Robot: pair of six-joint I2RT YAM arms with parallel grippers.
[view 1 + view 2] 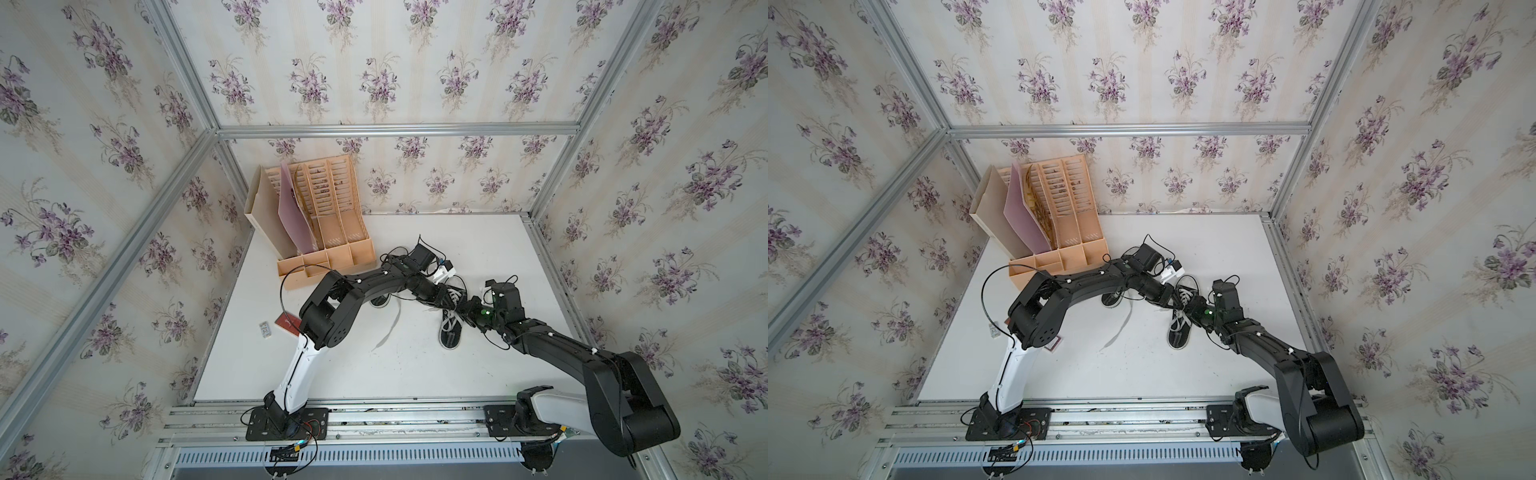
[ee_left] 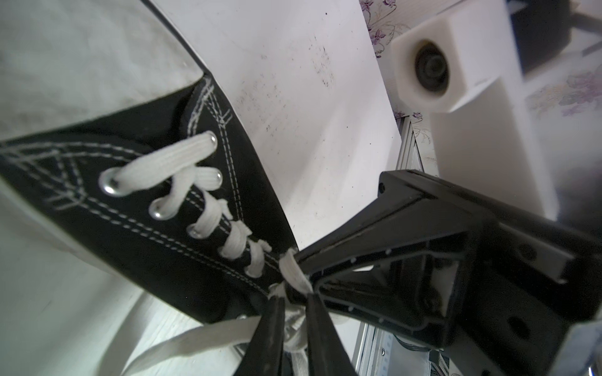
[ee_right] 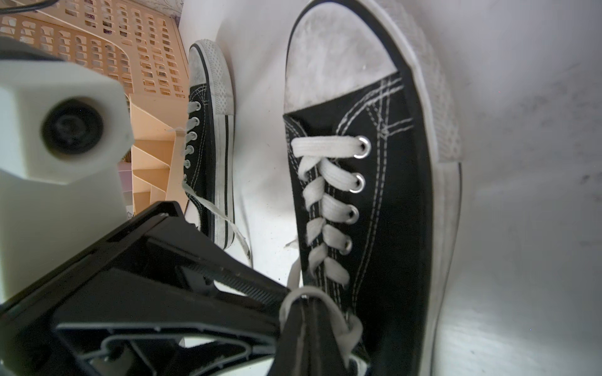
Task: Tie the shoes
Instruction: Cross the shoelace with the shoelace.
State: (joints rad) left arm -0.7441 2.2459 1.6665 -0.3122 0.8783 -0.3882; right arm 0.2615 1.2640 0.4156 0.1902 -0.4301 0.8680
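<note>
No knot yet: left gripper [image 2: 293, 298] and right gripper [image 3: 304, 302] pinch the 3 o'clock shoe [image 1: 451, 334]'s lace [image 2: 293, 270]; 9 o'clock shoe [image 3: 208, 130] is untied.

The file organizer [image 1: 328, 232] is standing in the table's [image 1: 415, 374] far left corner; the right-hand sneaker [image 1: 451, 334] is lying mid-table, the left-hand sneaker [image 1: 379, 300] just beside it; the left gripper [image 2: 294, 306] and right gripper [image 3: 306, 302] are hanging tip to tip over the right-hand one; a booklet [image 1: 286, 322] and a small card [image 1: 265, 329] are lying by the left edge.
</note>
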